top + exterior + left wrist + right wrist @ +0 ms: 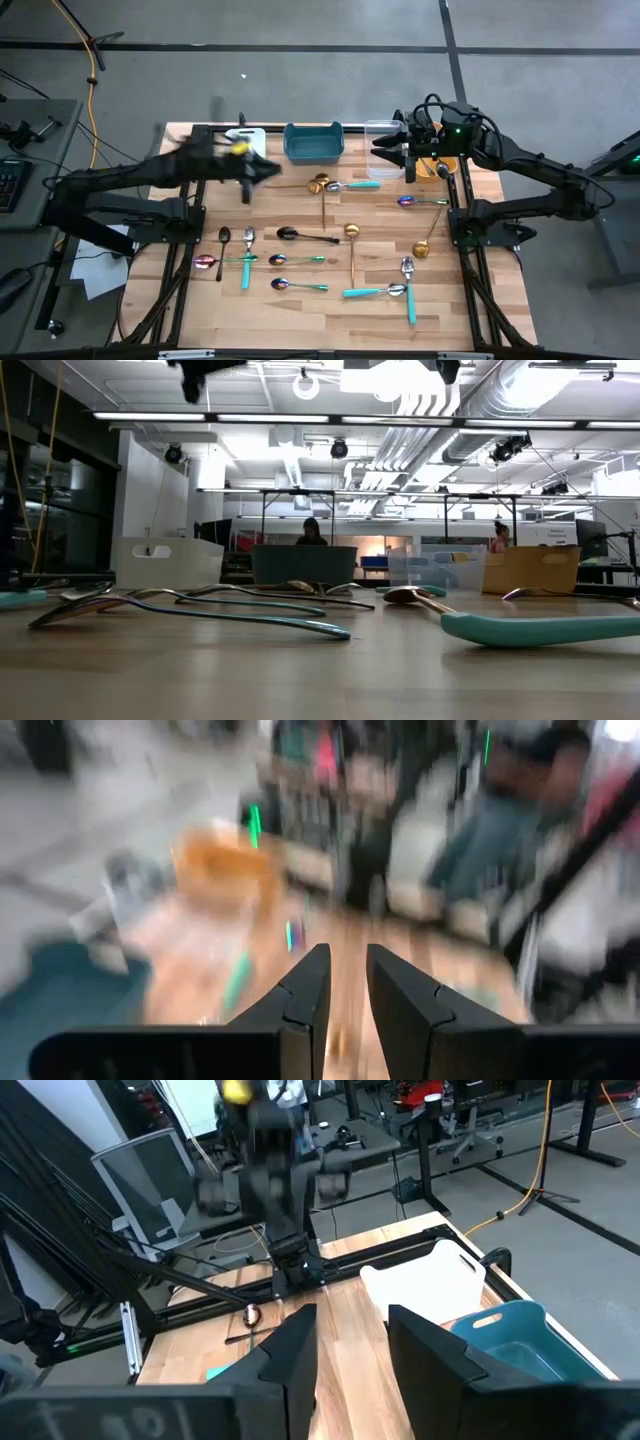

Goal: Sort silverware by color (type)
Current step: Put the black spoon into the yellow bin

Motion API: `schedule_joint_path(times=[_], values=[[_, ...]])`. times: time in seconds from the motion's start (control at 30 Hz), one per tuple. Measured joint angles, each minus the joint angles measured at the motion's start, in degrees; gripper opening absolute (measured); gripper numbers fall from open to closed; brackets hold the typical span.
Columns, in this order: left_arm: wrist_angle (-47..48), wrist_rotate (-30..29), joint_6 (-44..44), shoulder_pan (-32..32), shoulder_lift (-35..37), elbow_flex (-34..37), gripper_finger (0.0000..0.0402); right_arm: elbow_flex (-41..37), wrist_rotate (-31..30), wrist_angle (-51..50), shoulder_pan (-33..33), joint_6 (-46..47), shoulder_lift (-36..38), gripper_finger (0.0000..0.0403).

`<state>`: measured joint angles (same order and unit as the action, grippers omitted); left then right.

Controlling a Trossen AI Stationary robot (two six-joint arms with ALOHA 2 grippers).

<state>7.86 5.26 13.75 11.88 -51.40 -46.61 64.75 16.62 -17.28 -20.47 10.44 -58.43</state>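
**Silverware spread on the counter, bins along the far edge**

The silverware (352, 252) lies scattered across the counter's (300, 300) middle and near half. At the far edge stand a white bin (247, 136), teal bin (313, 141), clear bin (382, 134) and orange bin (443, 165). The left gripper (268, 171) hovers near the white bin, fingers slightly apart and empty. The right gripper (383, 150) hangs over the clear bin, fingers apart and empty. No writing is readable.

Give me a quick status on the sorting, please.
Left claw near white bin, nothing visible between fingers. Right claw over clear bin, open, empty. Silverware mostly unsorted on table. Nothing blocking.
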Motion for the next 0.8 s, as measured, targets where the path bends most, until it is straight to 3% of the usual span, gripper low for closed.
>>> schedule_joint_path(times=[0.27,0.47,0.8], values=[[8.2,3.0,-9.2,-5.8,-18.5,-4.6,0.006,0.0,0.0,-0.5,0.0,0.0,0.0,0.0119],[7.9,2.5,-10.0,-7.7,-28.0,-5.1,0.0068,0.0,-0.2,-2.1,0.0,-0.3,0.0,0.0119],[7.2,-1.3,-11.4,-11.0,-38.0,-5.1,0.0141,0.0,-3.1,-4.2,0.0,-0.3,0.0,0.0119]])
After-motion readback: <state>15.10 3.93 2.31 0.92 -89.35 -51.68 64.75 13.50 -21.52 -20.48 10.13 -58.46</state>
